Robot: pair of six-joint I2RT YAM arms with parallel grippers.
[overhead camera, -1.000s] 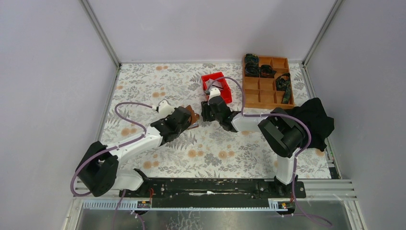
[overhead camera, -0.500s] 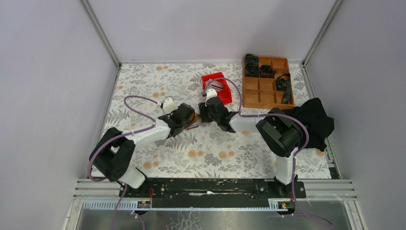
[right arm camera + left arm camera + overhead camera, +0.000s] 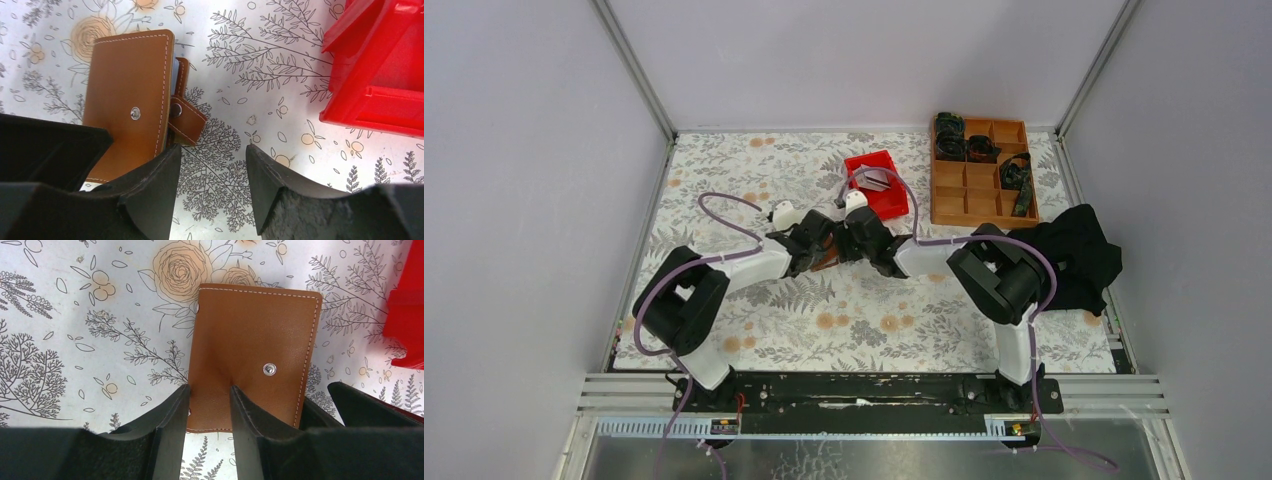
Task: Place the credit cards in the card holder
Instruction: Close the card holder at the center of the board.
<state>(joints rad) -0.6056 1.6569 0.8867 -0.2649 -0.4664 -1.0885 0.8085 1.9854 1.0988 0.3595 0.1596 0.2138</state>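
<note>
The card holder (image 3: 255, 330), a brown leather wallet, lies closed on the floral table with its snap up; from above only a brown sliver of the card holder (image 3: 826, 260) shows between the two wrists. My left gripper (image 3: 210, 390) has its jaws partly apart. Its fingertips press into the cover near the wallet's left edge and dimple the leather. My right gripper (image 3: 212, 150) hangs open over bare table just right of the card holder (image 3: 130, 80). Its left finger is beside the loose snap tab (image 3: 187, 120). Grey credit cards (image 3: 877, 180) lie in the red bin.
The red bin (image 3: 864, 162) stands just behind the grippers, close on the right in both wrist views. An orange-brown compartment tray (image 3: 969, 190) with dark items sits at the back right. A black cloth (image 3: 1079, 250) lies at the right edge.
The left arm has folded in and its wrist has slid right. The right wrist has shifted left, so the two grippers now meet over the wallet. The right jaws have widened a little.
</note>
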